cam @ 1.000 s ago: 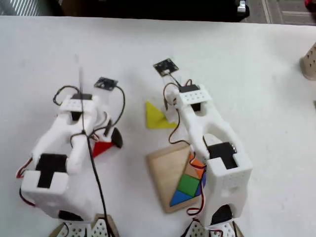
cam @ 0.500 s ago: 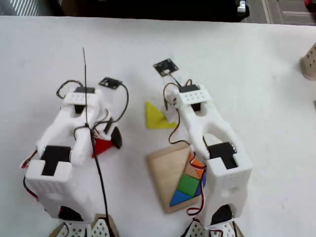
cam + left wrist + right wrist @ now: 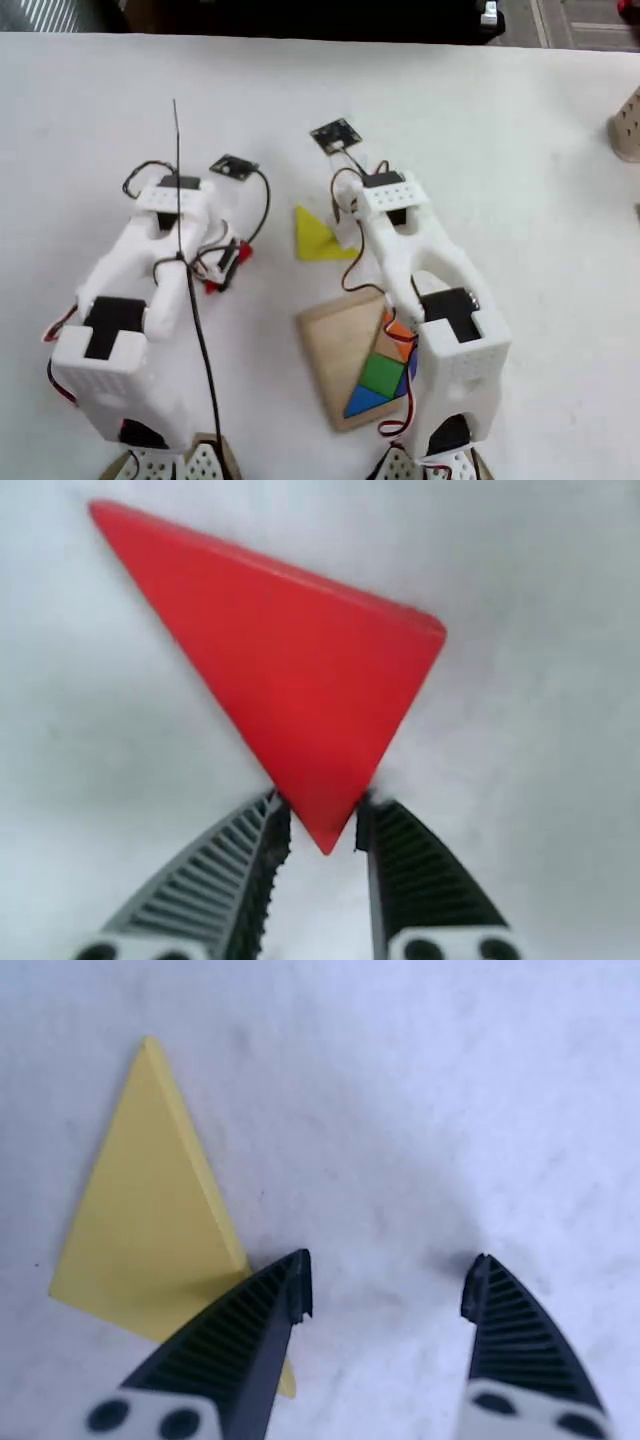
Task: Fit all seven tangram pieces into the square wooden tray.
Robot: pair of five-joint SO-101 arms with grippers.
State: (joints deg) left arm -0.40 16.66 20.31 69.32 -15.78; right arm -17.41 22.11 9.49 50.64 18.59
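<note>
Red wood sits between the jaws of the left gripper [image 3: 320, 820]: they are clenched on one sharp corner of the red triangle [image 3: 290, 670]. The rest of the piece fans out away from the gripper, its broad edge farthest off, over the white worktop [image 3: 500, 150]. From above, most of this triangle is hidden under the left arm.

The wooden tray [image 3: 335, 340] lies on the left arm's right, nearer the robot's base than the held piece. Its bare half faces the left arm. Its far half already holds an orange piece [image 3: 398, 328], a green piece [image 3: 381, 372] and a blue piece [image 3: 366, 400], partly covered by the right arm.

Judging by this, the carry runs sideways and back toward that bare half, and a grip on one tip alone may let the piece swing.

The right gripper [image 3: 390, 1270] stands released, jaws well apart. One jaw lies over the edge of the yellow triangle [image 3: 150, 1220], which lies flat between the arms just beyond the tray, near the likely path.
</note>
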